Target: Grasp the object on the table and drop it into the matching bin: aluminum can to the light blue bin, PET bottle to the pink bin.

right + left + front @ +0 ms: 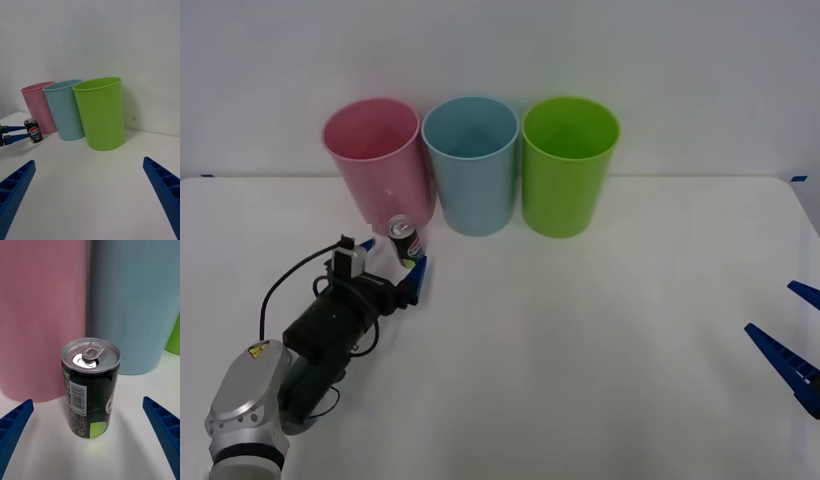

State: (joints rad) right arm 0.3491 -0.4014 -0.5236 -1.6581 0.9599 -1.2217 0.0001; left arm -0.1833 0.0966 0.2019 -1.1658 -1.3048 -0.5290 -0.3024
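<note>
The aluminum can (402, 240), black with a silver top, stands upright on the white table (580, 350), just in front of the pink bin (375, 160). The light blue bin (472, 165) stands next to the pink one, on its right. My left gripper (392, 258) is open, low over the table, one blue finger on each side of the can and neither touching it. In the left wrist view the can (90, 386) stands between the fingers (17, 420), with the pink bin (41, 315) and the light blue bin (131, 303) close behind. My right gripper (790, 335) waits open at the table's right edge.
A lime green bin (568, 165) stands to the right of the light blue one; the three bins touch in a row at the back of the table. A black cable (285, 285) loops beside the left arm. The middle and right of the tabletop are bare white.
</note>
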